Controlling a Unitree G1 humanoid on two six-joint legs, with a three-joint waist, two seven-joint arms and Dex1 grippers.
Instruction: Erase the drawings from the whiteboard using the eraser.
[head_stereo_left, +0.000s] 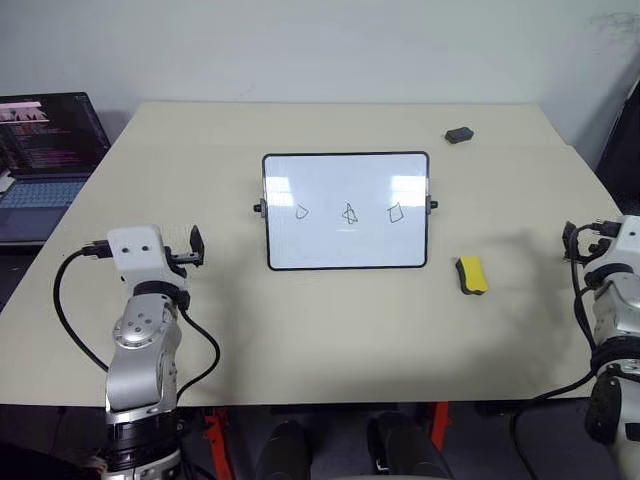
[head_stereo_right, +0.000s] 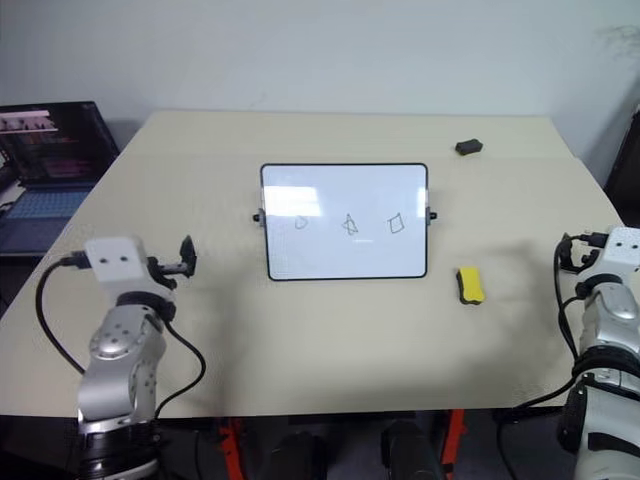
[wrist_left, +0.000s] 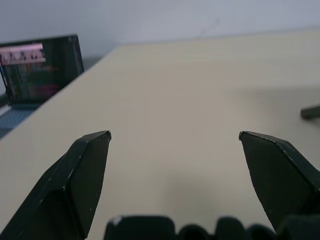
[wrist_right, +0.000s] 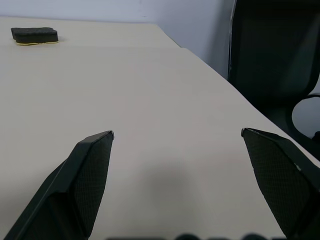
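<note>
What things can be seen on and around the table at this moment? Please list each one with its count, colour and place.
table: one, beige, under everything.
whiteboard: one, white with black frame, centre of the table.
drawings: three, black, in a row on the whiteboard.
eraser: one, yellow and black, right of the whiteboard.
small dark object: one, dark grey, far right of the table.
laptop: one, dark, screen on, left of the table.
chair: one, black, beyond the table's right edge.
left gripper: one, black, open, over the table's left side.
right gripper: one, black, open, over the right side.
</note>
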